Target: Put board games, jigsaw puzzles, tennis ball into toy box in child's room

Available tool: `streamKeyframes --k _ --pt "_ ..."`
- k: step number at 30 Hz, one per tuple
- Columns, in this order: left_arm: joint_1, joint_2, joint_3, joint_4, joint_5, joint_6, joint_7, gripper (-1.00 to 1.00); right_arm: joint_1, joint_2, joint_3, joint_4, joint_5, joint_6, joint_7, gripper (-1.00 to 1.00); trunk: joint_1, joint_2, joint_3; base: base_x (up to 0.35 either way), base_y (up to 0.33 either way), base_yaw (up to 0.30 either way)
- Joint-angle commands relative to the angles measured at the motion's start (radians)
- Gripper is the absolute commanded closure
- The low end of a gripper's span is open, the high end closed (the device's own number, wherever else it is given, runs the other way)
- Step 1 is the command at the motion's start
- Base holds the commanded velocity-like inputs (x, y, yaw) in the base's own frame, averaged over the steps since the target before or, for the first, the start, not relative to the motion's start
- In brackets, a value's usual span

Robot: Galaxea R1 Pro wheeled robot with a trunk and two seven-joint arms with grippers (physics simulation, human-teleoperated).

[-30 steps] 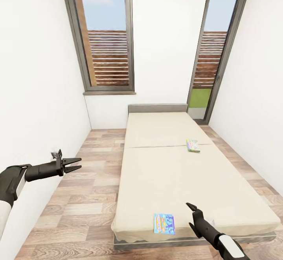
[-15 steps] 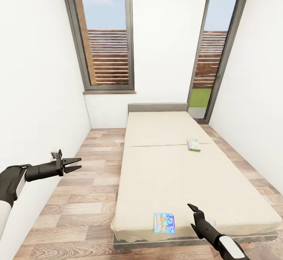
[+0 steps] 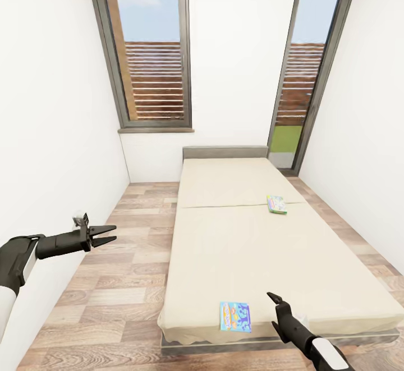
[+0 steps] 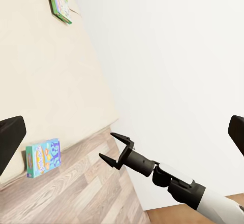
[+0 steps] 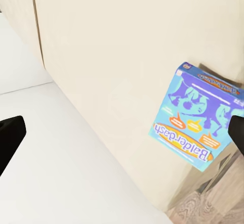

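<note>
- Two grippers hang in the air, and both have their fingers spread with nothing between them.
- The left gripper is held out over the wooden floor, to the left of the bed and near the white side wall; it touches nothing.
- The right gripper is above the foot end of the mattress, its fingers parted and empty; in the left wrist view the same gripper shows as an open fork in front of a white wall.
- The small blue board game lies flat at the foot edge of the mattress, near the right gripper and on its left; its lid reads "Balderdash" in the right wrist view.
- The green-edged board game lies flat farther up the bed, on its right half near the seam across the mattress, well apart from both grippers.
- Nothing stands between the right gripper and the blue box, though whether the fingertips are directly over the mattress edge or just past it is hard to judge.
- A short grey headboard closes the far end, below two tall windows.
</note>
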Motion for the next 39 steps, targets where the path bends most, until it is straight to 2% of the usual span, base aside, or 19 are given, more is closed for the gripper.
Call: streamKeyframes --k 1,8,16,39 --pt "-0.001 0.000 0.001 0.000 -0.005 0.010 -0.006 -1.00 -0.001 0.001 -0.006 0.000 -0.004 0.008 0.002 -1.00 0.004 -0.008 -0.004 0.000 0.000 0.000" --pt "-0.001 0.000 0.001 -0.011 -0.005 0.009 -0.006 -1.00 -0.001 0.000 -0.005 0.000 -0.004 0.009 0.011 -1.00 0.031 -0.057 -0.026 0.000 0.000 0.000" --pt "0.009 0.000 0.000 -0.085 -0.003 0.014 -0.006 -1.00 -0.001 0.000 -0.005 0.000 -0.004 0.010 0.015 -1.00 0.061 -0.113 -0.051 0.000 0.000 0.000" --pt "0.010 -0.002 0.000 -0.091 -0.003 0.015 -0.006 -1.00 -0.001 -0.002 -0.006 0.001 -0.002 0.033 0.004 -1.00 0.150 -0.274 -0.123 0.000 0.000 0.000"
